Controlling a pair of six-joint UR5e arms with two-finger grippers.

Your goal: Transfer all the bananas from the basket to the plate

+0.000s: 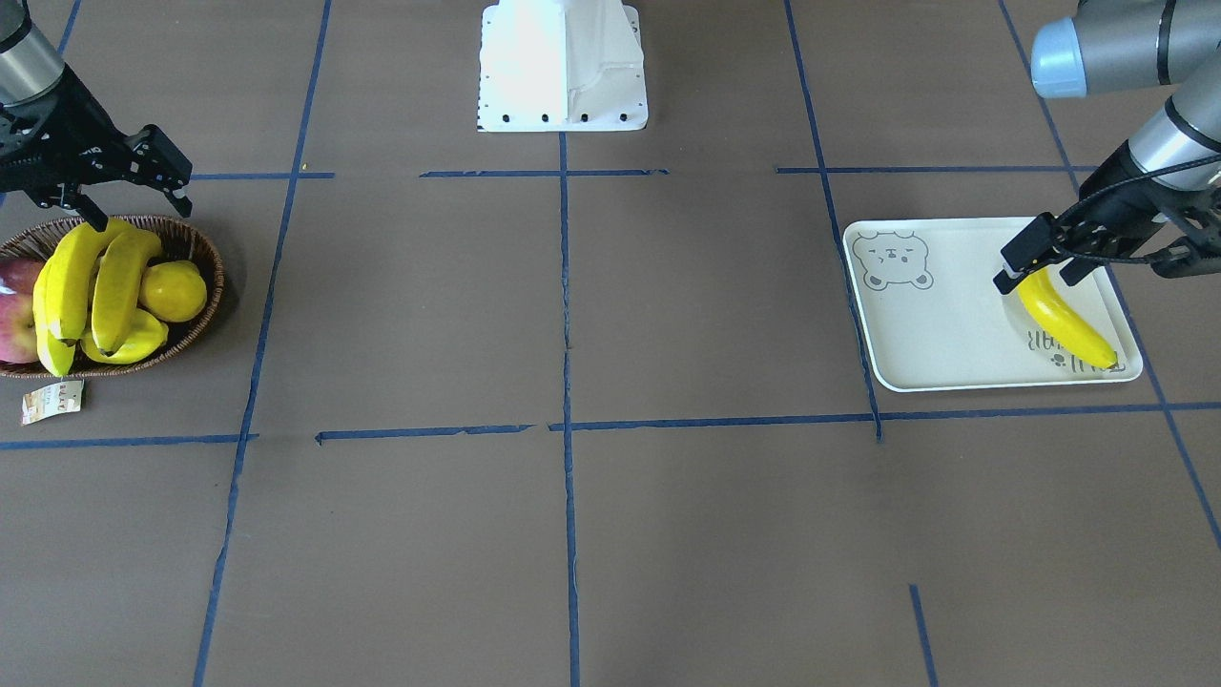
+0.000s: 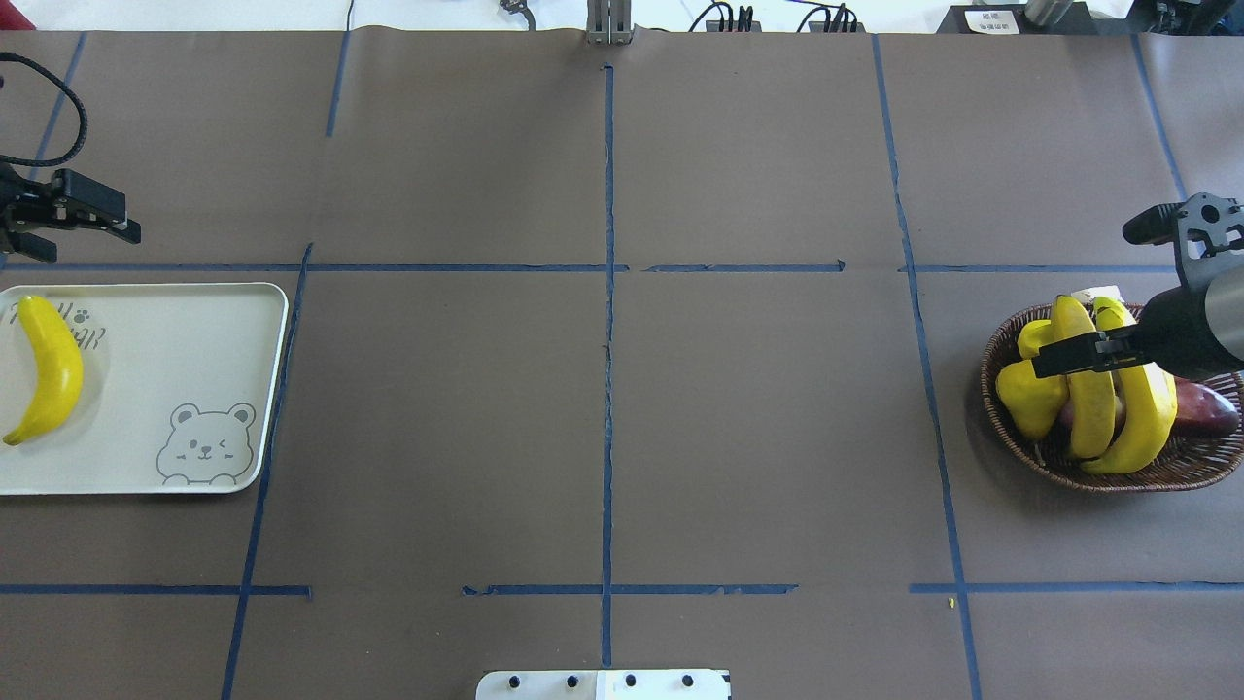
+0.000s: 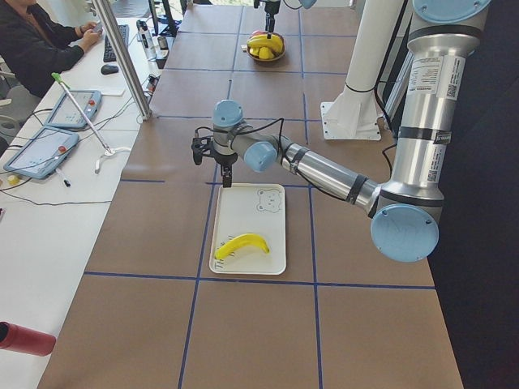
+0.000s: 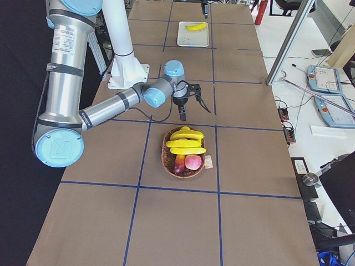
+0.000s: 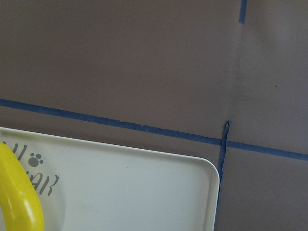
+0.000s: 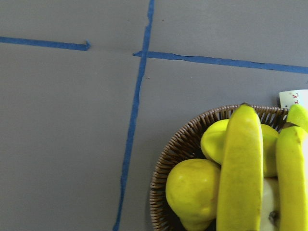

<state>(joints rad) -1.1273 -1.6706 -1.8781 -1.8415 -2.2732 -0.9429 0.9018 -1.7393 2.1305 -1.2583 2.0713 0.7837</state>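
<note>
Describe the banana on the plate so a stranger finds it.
Find the cream bear-print plate on the robot's left. One banana lies alone on it, over the grey lettering; the other bananas sit in the basket.

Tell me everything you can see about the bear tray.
The plate is a cream-white rectangular tray, plastic-looking, with rounded corners and a raised rim. A grey bear face is printed in one corner, grey lettering in the opposite one. It lies flat on the brown table, one banana resting across the lettering end.
</note>
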